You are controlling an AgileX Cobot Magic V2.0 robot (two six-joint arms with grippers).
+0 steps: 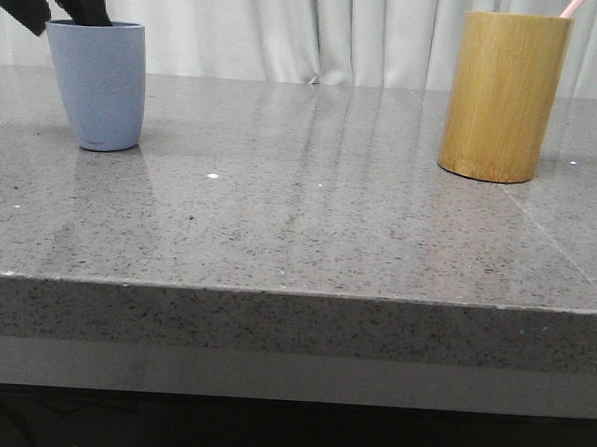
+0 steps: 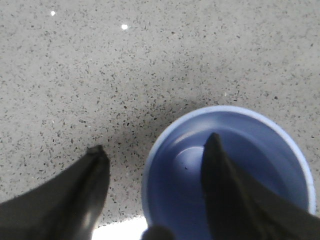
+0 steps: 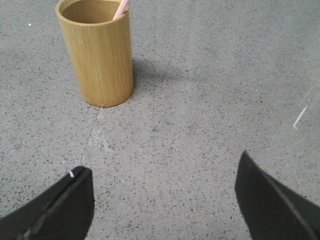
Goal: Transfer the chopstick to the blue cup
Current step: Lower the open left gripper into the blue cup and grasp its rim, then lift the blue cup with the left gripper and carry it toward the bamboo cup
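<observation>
Inside bamboo holder (image 3: pixel 100 55): chopstick (image 3: pixel 121 8), tip poking out | likely light, stiff, slick; grip exposed end | right pincer (image 3: pixel 162 197) wide open, empty | left pincer (image 2: pixel 155 165) parted, straddling blue cup (image 2: pixel 227 175) rim, empty

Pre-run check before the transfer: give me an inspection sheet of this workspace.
Surface: grey speckled stone table, dry and level.
Job's things: chopstick stands in the bamboo holder at right; blue cup upright at left, nothing inside it.
Clutter: nothing seen.
Grippers: left gripper open, one jaw inside the cup, the other outside its rim; right gripper open above bare table, short of the holder.
Cables: nothing seen.
Surroundings: pale curtain behind the table.
</observation>
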